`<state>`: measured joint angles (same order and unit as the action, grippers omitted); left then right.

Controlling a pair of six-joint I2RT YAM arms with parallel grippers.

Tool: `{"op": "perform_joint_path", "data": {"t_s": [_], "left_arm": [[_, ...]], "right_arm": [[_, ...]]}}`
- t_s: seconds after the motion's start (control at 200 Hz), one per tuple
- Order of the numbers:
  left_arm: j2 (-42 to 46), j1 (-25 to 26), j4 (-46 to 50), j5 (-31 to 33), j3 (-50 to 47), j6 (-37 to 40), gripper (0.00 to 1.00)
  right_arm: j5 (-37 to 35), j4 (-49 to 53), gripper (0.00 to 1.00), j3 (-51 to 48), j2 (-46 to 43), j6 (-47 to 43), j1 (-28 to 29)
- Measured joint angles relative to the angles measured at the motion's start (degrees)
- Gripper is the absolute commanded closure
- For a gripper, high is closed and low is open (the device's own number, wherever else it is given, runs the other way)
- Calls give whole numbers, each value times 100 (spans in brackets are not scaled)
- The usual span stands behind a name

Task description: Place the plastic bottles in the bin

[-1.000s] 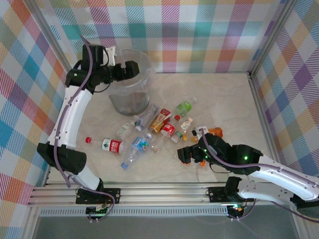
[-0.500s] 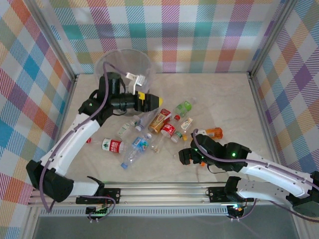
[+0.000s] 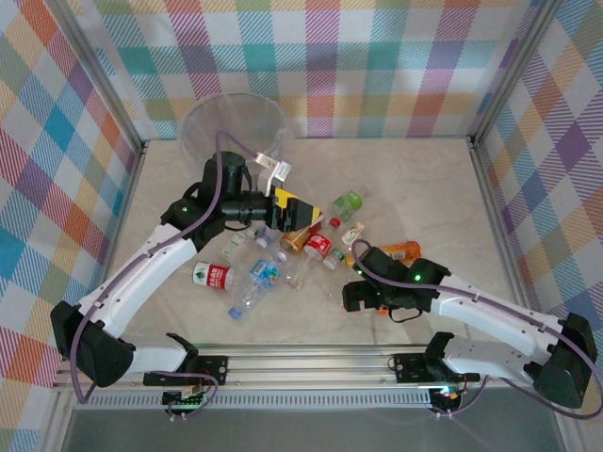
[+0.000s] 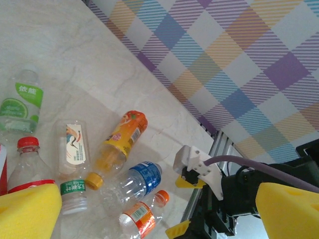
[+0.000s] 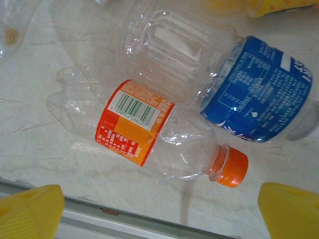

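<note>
The right claw (image 5: 160,206) hung released, pads wide, just over the orange bottle (image 5: 149,127). This lay flat on the surface (image 5: 30,149) with its long axis running nearly from pad to pad, cap toward the right pad, touching the blue bottle (image 5: 259,94). The wrist likely needed turning to grip across the body. The left claw (image 3: 300,215), also released and empty, stood nearer the bin (image 3: 203,113)

Plastic bottles (image 3: 318,245) lie scattered on their sides — the translucent bin (image 3: 198,127) stands upright beyond them.
</note>
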<state>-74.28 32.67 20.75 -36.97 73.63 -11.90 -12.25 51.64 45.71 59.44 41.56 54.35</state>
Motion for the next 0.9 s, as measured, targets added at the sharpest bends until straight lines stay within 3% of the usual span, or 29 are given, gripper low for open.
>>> {"op": "perform_joint_path", "data": {"t_s": [0.335, 0.9], "left_arm": [[0, 26, 26, 129, 0, 125, 0], [-55, 26, 52, 190, 2, 127, 0]], "right_arm": [[409, -461, 0, -299, 111, 284, -2], [332, -748, 0, -688, -525, 2070, -2]]}}
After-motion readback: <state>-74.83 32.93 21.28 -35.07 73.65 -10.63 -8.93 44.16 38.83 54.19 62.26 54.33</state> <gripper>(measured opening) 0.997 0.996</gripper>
